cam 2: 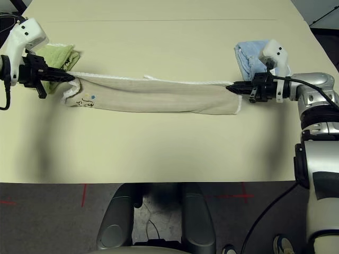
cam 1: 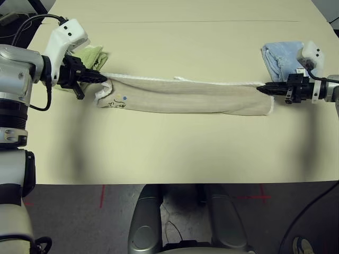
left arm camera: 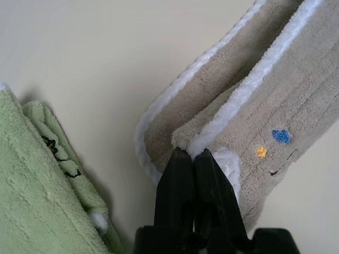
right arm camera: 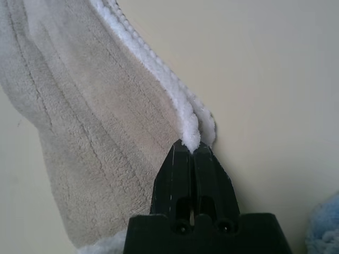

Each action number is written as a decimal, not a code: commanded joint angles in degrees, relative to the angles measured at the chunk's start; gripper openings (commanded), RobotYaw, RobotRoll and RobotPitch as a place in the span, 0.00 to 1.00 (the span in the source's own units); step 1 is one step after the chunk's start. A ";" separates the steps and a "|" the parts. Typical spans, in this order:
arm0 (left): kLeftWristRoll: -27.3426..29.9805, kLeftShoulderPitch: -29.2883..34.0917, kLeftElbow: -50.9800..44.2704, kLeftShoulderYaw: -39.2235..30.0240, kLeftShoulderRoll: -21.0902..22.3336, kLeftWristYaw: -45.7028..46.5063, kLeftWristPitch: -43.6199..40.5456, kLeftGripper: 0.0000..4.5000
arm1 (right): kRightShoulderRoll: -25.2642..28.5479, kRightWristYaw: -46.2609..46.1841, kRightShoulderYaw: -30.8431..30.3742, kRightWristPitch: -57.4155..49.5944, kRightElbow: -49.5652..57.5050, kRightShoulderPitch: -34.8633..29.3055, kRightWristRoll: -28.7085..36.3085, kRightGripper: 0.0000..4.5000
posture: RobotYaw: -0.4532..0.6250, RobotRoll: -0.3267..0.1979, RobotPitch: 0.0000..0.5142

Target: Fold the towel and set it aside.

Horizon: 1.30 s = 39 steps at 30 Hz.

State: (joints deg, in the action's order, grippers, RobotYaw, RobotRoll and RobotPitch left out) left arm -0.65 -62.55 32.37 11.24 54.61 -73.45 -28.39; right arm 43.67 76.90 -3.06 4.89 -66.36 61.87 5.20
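Observation:
The beige towel [cam 1: 185,96] is stretched into a long, narrow band across the middle of the table, white edging along its far side and small blue and yellow marks near its left end. My left gripper [cam 1: 104,79] is shut on the towel's left corners, where the white trim [left arm camera: 222,114] meets the fingertips [left arm camera: 180,159]. At the towel's right end my right gripper [cam 1: 260,89] is shut on the corners, pinching the white edging [right arm camera: 193,129]. Both ends look slightly lifted, and the band sags a little between them.
A lime-green folded towel [cam 1: 92,55] lies just behind my left gripper, close to the beige towel's left end. A light blue folded towel [cam 1: 280,58] sits behind my right gripper. The cream table [cam 1: 169,153] runs to a front edge near me.

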 commanded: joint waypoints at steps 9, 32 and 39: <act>-4.43 1.53 4.02 1.30 -1.04 2.23 3.32 0.40 | -1.02 1.72 -0.10 1.41 -0.67 -1.27 -4.14 0.26 | 0.45 0.62 0.56; -9.16 -3.05 9.32 -0.94 -1.01 10.38 13.44 1.00 | -0.93 2.67 9.58 -3.54 4.18 0.09 3.92 0.99 | 0.46 0.62 0.56; -5.59 -3.77 8.35 -4.16 -3.37 9.74 13.64 1.00 | -1.44 0.89 10.98 -1.61 3.13 -0.09 4.97 0.99 | 0.46 0.62 0.55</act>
State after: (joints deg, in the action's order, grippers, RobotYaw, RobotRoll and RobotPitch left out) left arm -8.73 -65.64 41.75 8.88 52.03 -62.76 -14.14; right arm 41.87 78.49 6.48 2.17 -62.96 62.54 9.37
